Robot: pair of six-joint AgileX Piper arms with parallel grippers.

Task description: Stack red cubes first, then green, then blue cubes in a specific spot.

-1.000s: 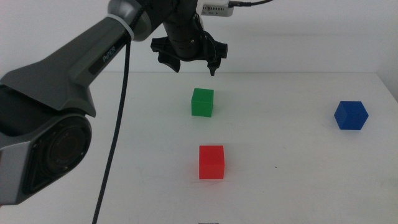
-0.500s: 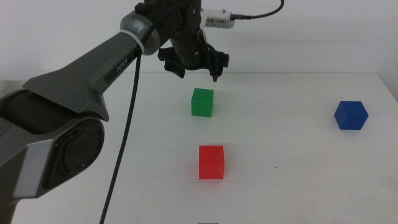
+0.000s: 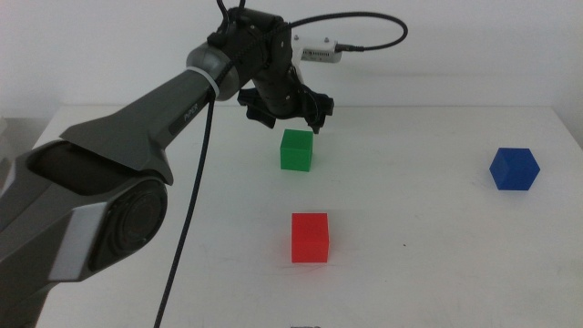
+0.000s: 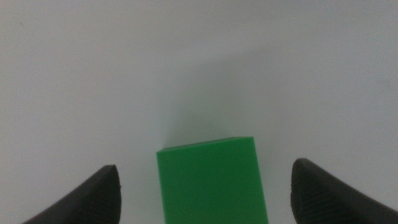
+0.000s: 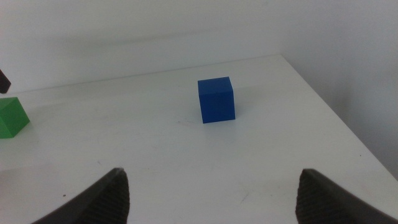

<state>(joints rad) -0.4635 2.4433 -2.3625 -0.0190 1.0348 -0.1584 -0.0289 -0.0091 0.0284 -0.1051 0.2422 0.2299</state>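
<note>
The green cube (image 3: 297, 150) rests on the white table beyond the red cube (image 3: 310, 237), which stands alone nearer the front. My left gripper (image 3: 287, 117) hangs open just above and behind the green cube. In the left wrist view the green cube (image 4: 213, 181) sits between the spread jaws, with the gripper (image 4: 205, 186) centred over it and not touching. The blue cube (image 3: 514, 169) stands far to the right; the right wrist view shows this blue cube (image 5: 216, 99) well ahead of my open right gripper (image 5: 211, 190), which is out of the middle view.
The left arm (image 3: 137, 146) reaches in diagonally from the left, with a black cable (image 3: 187, 228) hanging beneath it. The table's right edge (image 5: 348, 130) runs close beside the blue cube. A white wall stands behind the table.
The left gripper has dropped lower and moved slightly right, closing in on the green cube from above. The cubes have not moved.
</note>
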